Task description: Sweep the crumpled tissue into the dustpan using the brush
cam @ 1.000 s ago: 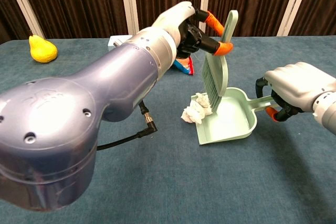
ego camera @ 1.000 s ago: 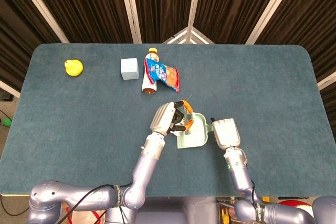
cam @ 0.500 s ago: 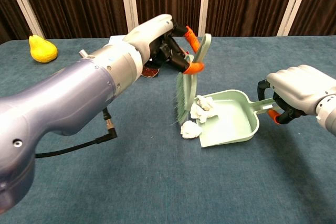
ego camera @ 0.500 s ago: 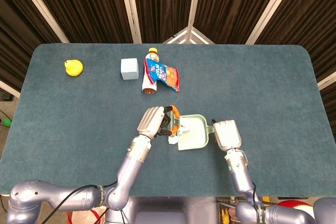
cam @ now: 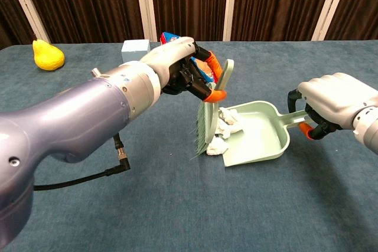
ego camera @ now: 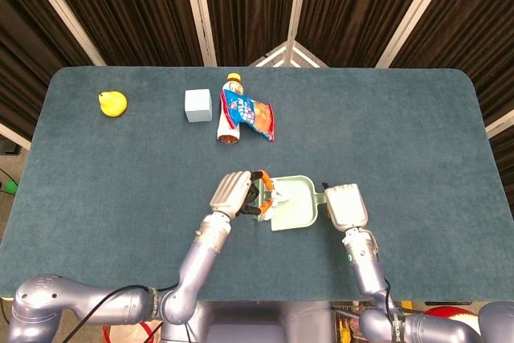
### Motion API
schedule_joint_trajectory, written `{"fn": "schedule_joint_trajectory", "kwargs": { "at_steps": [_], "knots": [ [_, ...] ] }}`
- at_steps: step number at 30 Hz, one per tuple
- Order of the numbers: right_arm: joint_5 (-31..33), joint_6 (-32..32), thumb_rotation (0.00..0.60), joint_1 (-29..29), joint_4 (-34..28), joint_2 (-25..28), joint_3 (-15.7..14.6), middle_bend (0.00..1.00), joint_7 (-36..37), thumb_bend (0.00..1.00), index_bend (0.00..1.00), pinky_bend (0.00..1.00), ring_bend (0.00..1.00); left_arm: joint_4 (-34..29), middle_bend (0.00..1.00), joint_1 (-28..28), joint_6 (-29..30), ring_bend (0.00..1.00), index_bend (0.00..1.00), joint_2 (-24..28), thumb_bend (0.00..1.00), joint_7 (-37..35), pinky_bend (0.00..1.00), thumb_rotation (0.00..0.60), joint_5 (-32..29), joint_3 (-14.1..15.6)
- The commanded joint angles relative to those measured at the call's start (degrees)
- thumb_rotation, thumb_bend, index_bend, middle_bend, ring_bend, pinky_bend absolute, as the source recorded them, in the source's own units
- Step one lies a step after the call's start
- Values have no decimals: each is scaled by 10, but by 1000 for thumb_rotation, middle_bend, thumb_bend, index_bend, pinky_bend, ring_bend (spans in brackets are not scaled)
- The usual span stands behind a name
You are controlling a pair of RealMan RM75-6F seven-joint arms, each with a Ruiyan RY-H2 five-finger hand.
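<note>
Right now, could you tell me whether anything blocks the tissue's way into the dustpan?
Nothing visible does. The crumpled tissue lies at the open mouth of the dustpan, partly over its lip, with the brush in the left hand just behind it. The right hand holds the dustpan's handle.

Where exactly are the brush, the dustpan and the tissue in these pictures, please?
brush point(cam: 208, 119), chest view, on the green bristles.
dustpan point(cam: 260, 137), chest view, on its bare floor.
tissue point(cam: 228, 120), chest view, on the wad at the pan's mouth.
</note>
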Motion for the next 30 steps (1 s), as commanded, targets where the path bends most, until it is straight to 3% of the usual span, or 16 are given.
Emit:
{"fn": "schedule_joint_trajectory", "kwargs": {
  "at_steps": [1,9,16,27,30],
  "knots": [
    [1,0,600,0,1,-1,0,836,0,554,671,850,847,11,1000,-1,5,1000,766,-13,529,-12,1000,600,10,1],
    [1,-1,600,1,9,-7,-2,836,-2,555,671,850,848,71,1000,-5,39,1000,761,-81,471,-114,1000,600,114,-5],
    [3,-2,600,2,7,-4,2,836,0,555,670,850,847,97,999,-16,49,1000,761,-125,455,-146,1000,600,141,-26],
    [2,5,600,-4,-9,12,0,836,-1,555,669,850,847,46,997,9,54,1000,758,-96,448,-166,1000,600,173,-30],
    [2,6,600,-6,-8,12,-2,836,1,553,589,850,847,25,997,17,56,1000,758,-76,448,-162,1000,600,179,-34]
  ]
}}
